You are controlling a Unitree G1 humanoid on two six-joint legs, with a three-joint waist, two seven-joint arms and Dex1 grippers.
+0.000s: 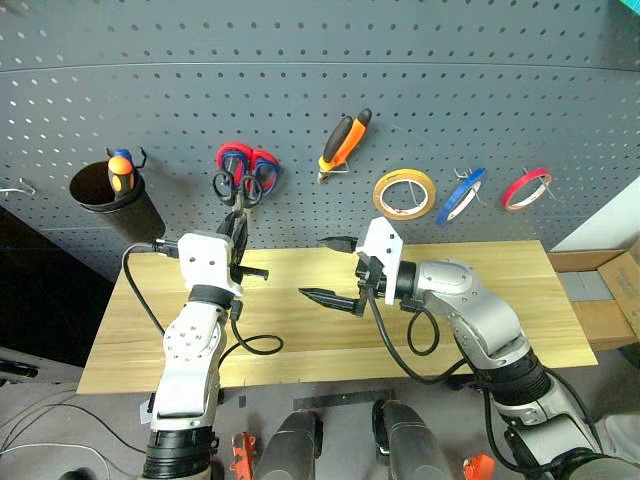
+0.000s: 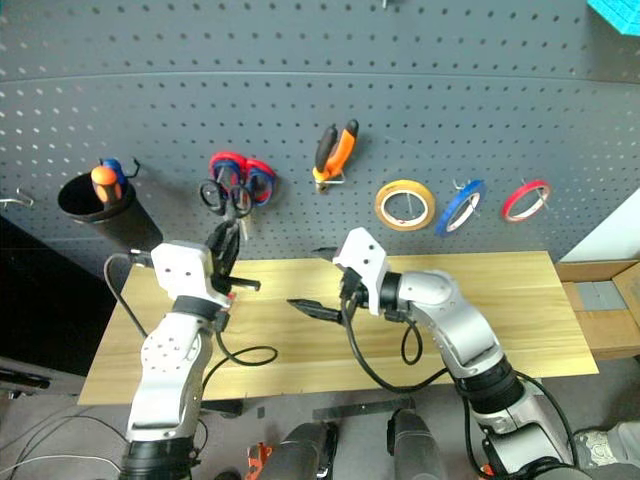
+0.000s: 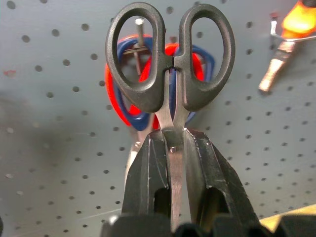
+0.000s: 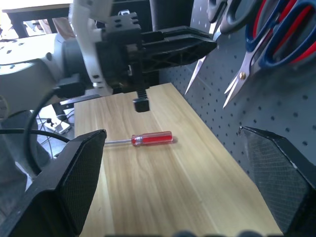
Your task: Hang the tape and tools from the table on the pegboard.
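Looking centre-left, you see the pegboard point(image 1: 400, 60) above the desk point(image 1: 500, 300); your left gripper point(image 3: 173, 148) pinches the black scissors point(image 3: 168, 54) by the blades, handles against the hanging red-and-blue scissors point(image 1: 250, 170). Your right gripper point(image 1: 335, 270) stands spread mid-frame, the screwdriver point(image 4: 148, 139) lying beyond it.

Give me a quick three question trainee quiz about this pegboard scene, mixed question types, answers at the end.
1. True or false: the left gripper is shut on the black-handled scissors.
2. What lies on the table? A) pliers B) red-handled screwdriver C) blue tape
3. Which tape ring hangs between the yellow tape and the red tape on the pegboard?

Key: 1 true. 2 B. 3 the blue tape.
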